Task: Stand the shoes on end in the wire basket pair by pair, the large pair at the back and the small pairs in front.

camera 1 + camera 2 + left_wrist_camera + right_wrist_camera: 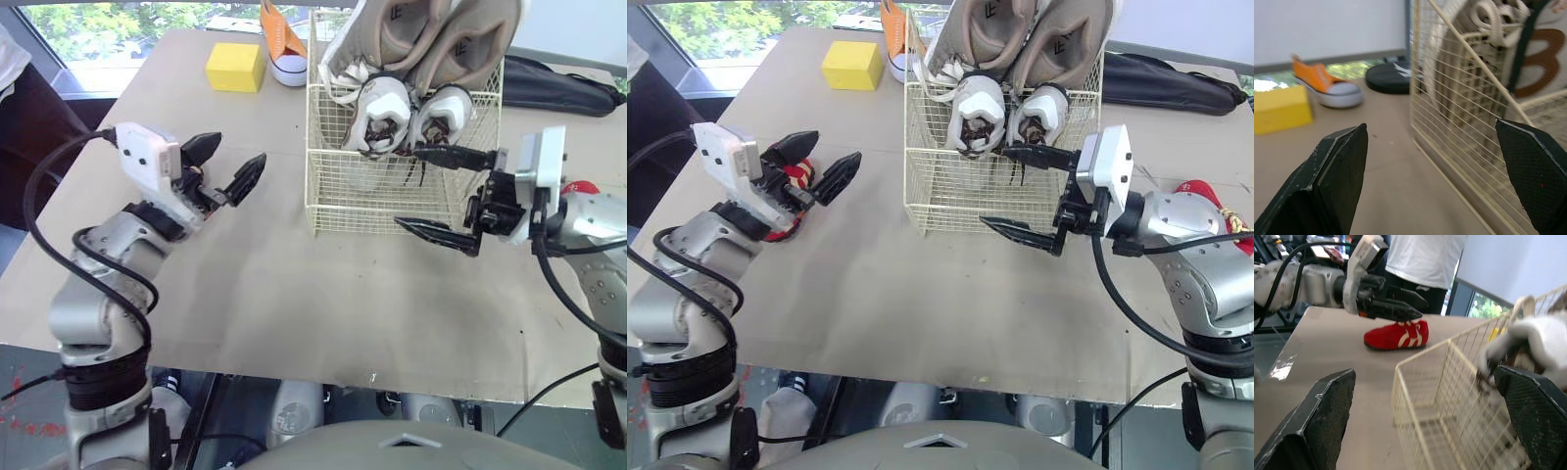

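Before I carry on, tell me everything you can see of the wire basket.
The cream-coloured wire basket is a rectangular, open-topped box of thin grid mesh, standing upright on the tan table. A large beige pair of shoes stands on end at its back, rising above the rim. A small white pair stands just in front of them. The right gripper, open, hovers at its front right corner; whether they touch cannot be told.
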Available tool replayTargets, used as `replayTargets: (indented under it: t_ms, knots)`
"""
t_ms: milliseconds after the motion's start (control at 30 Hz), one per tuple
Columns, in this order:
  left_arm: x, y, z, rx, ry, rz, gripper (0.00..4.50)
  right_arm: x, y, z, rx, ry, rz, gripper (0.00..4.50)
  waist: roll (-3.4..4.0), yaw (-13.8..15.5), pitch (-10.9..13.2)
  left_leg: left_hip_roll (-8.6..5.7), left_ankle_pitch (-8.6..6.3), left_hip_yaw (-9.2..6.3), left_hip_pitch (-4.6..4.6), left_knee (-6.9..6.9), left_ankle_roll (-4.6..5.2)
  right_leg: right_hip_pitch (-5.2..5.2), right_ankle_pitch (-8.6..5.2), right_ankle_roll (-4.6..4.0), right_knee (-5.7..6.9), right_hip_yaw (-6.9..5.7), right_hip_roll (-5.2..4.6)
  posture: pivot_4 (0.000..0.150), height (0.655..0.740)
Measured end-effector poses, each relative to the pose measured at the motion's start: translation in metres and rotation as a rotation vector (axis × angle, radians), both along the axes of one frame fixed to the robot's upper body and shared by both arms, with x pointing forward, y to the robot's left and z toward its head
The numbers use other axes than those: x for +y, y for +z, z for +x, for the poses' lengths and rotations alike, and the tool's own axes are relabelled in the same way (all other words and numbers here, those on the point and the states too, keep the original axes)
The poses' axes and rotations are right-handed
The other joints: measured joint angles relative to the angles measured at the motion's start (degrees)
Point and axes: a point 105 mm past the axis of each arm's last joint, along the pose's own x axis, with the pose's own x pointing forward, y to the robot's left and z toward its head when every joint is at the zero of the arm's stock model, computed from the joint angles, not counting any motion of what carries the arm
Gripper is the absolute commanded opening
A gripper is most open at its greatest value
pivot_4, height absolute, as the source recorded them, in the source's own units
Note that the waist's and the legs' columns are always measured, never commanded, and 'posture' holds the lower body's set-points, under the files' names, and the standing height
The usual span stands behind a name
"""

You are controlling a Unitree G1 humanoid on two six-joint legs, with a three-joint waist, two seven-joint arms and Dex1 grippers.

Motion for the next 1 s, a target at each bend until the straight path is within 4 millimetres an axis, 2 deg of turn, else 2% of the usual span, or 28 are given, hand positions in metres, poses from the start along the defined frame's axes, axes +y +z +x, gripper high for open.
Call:
replayTargets:
  t_ms: [133, 233, 333, 400, 433, 467, 500, 533, 567, 633, 700, 800, 933, 1000]
  knots:
    - [0.033, -0.001, -0.003, 0.107, 0.041, -0.048, 4.47, 0.003, -0.004, -0.011, 0.018, 0.017, -0.006, 4.50, -0.04, 0.10, 0.05, 0.03, 0.04, -0.03, 0.01, -0.05, -0.08, -0.03, -0.02, 0.00, 0.01, -0.01, 0.06, 0.150, 0.7400]
    - [0.041, 0.001, -0.006, 0.146, 0.023, -0.037, 4.47, 0.000, -0.005, -0.013, 0.026, -0.013, 0.004, 4.50, -0.13, 0.43, 0.13, -0.03, 0.03, -0.03, 0.01, -0.05, -0.08, -0.06, -0.02, -0.01, -0.01, 0.00, 0.00, 0.150, 0.7400]
    - [0.022, 0.007, -0.015, 0.168, -0.128, -0.040, 4.47, -0.022, -0.017, -0.004, 0.081, -0.185, -0.013, 4.50, -0.31, 0.97, 0.20, -0.09, -0.01, -0.05, -0.06, -0.04, -0.12, -0.06, -0.06, -0.09, -0.07, -0.01, -0.29, 0.150, 0.7400]
    - [0.000, 0.014, -0.025, 0.169, -0.267, -0.029, 4.47, -0.049, -0.036, -0.003, 0.122, -0.358, -0.052, 4.50, -0.40, 1.53, 0.21, -0.10, -0.07, -0.13, -0.14, -0.04, -0.23, -0.06, -0.06, -0.08, -0.11, 0.03, -0.44, 0.150, 0.7400]
    - [-0.015, 0.018, -0.034, 0.168, -0.352, 0.023, 4.47, -0.067, -0.053, -0.008, 0.157, -0.465, -0.100, 4.50, -0.38, 1.72, 0.22, -0.11, -0.05, -0.13, -0.16, -0.06, -0.21, -0.04, -0.04, -0.01, -0.12, 0.03, -0.42, 0.150, 0.7400]
    - [-0.024, 0.020, -0.040, 0.162, -0.401, 0.065, 4.47, -0.078, -0.061, -0.014, 0.179, -0.521, -0.113, 4.50, -0.34, 1.76, 0.24, -0.11, 0.00, -0.12, -0.16, -0.11, -0.12, -0.04, -0.04, 0.01, -0.12, 0.07, -0.38, 0.150, 0.7400]
    - [-0.026, 0.020, -0.041, 0.161, -0.409, 0.073, 4.47, -0.079, -0.061, -0.015, 0.176, -0.527, -0.112, 4.50, -0.30, 1.73, 0.24, -0.11, 0.01, -0.11, -0.14, -0.13, -0.10, -0.03, -0.04, 0.01, -0.11, 0.08, -0.37, 0.150, 0.7400]
    - [-0.046, 0.019, -0.052, 0.154, -0.508, 0.140, 4.47, -0.096, -0.065, -0.028, 0.182, -0.644, -0.106, 4.50, -0.24, 1.66, 0.23, -0.08, 0.02, -0.04, -0.02, -0.17, -0.12, 0.01, -0.04, 0.03, -0.08, 0.13, -0.22, 0.150, 0.7400]
    - [-0.048, 0.019, -0.053, 0.154, -0.516, 0.144, 4.47, -0.098, -0.066, -0.029, 0.186, -0.655, -0.106, 4.50, -0.23, 1.67, 0.23, -0.08, 0.03, -0.04, 0.00, -0.17, -0.14, 0.01, -0.04, 0.03, -0.06, 0.14, -0.04, 0.150, 0.7400]
    - [-0.066, 0.015, -0.059, 0.162, -0.600, 0.184, 4.47, -0.123, -0.081, -0.040, 0.229, -0.809, -0.147, 4.50, -0.15, 1.45, 0.28, -0.03, -0.04, 0.08, 0.08, -0.19, -0.33, -0.02, -0.20, 0.21, -0.06, 0.27, 0.10, 0.150, 0.7400]
    - [-0.079, 0.009, -0.061, 0.171, -0.645, 0.218, 4.47, -0.140, -0.097, -0.049, 0.257, -0.924, -0.190, 4.50, -0.15, 1.51, 0.28, 0.01, -0.05, 0.09, 0.12, -0.18, -0.42, -0.04, -0.32, 0.05, -0.05, 0.47, 0.17, 0.150, 0.7400]
    - [-0.092, 0.005, -0.063, 0.177, -0.699, 0.218, 4.47, -0.151, -0.100, -0.049, 0.230, -1.032, -0.199, 4.50, -0.10, 0.63, 0.30, 0.02, -0.02, 0.18, 0.17, -0.18, -0.47, -0.06, -0.29, 0.02, 0.01, 0.81, 0.28, 0.150, 0.7400]
    - [-0.108, 0.016, -0.058, 0.115, -0.723, 0.184, 4.47, -0.167, -0.094, -0.042, 0.213, -1.119, -0.230, 4.50, -0.10, 0.31, 0.30, 0.02, 0.08, 0.18, 0.16, -0.18, -0.29, -0.08, -0.27, -0.03, 0.01, 0.88, 0.34, 0.150, 0.7400]
    - [-0.112, 0.018, -0.055, 0.098, -0.704, 0.180, 4.47, -0.188, -0.088, -0.034, 0.208, -1.210, -0.251, 4.50, -0.13, 0.35, 0.30, 0.02, 0.12, 0.17, 0.14, -0.18, -0.21, -0.07, -0.16, -0.21, 0.00, 0.89, 0.39, 0.150, 0.7400]
